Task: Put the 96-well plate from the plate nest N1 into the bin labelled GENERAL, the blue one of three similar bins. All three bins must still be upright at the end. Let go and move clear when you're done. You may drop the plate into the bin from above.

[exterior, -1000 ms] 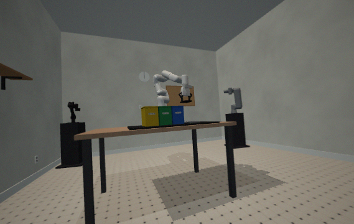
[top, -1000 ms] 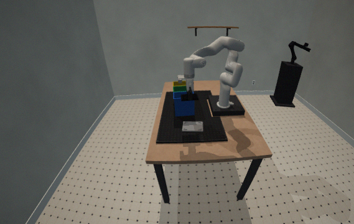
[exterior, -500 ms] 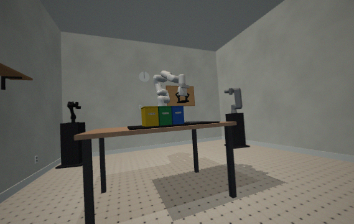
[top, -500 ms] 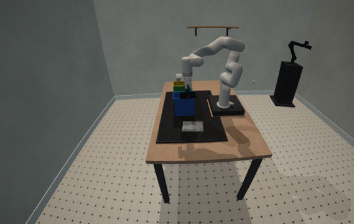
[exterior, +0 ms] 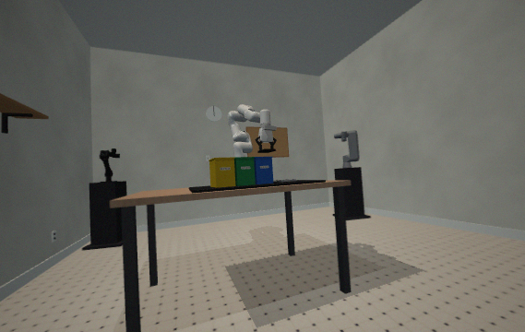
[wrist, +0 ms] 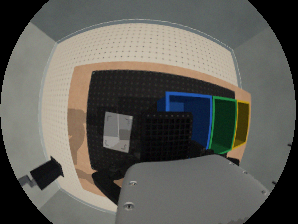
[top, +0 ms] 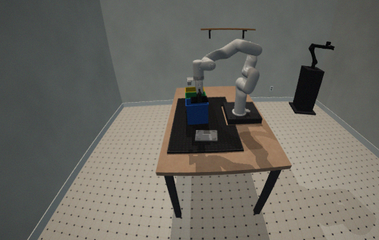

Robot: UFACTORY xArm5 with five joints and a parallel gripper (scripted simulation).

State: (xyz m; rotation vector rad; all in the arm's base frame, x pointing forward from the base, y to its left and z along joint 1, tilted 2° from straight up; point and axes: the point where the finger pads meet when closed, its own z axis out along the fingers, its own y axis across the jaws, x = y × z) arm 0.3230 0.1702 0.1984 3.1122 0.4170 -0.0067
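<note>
My gripper (top: pixel 198 97) (exterior: pixel 266 148) is shut on the dark 96-well plate (top: pixel 196 101) (exterior: pixel 266 150) (wrist: pixel 162 137) and holds it flat just above the open top of the blue bin (top: pixel 197 114) (exterior: pixel 264 171) (wrist: pixel 200 124). The blue bin stands upright at the near end of a row, with the green bin (top: pixel 188 95) (exterior: pixel 244 171) (wrist: pixel 225 125) and the yellow bin (top: pixel 190 89) (exterior: pixel 221 172) (wrist: pixel 242 123) behind it, both upright. The grey plate nest N1 (top: pixel 206 135) (wrist: pixel 117 131) lies empty on the black mat (top: pixel 182 140) in front of the blue bin.
The arm's base (top: pixel 242 115) sits on a black block to the right of the bins. The wooden table (top: pixel 259 157) (exterior: pixel 161 197) has bare edges around the mat. Black pedestals with other robot arms stand on the floor away from the table.
</note>
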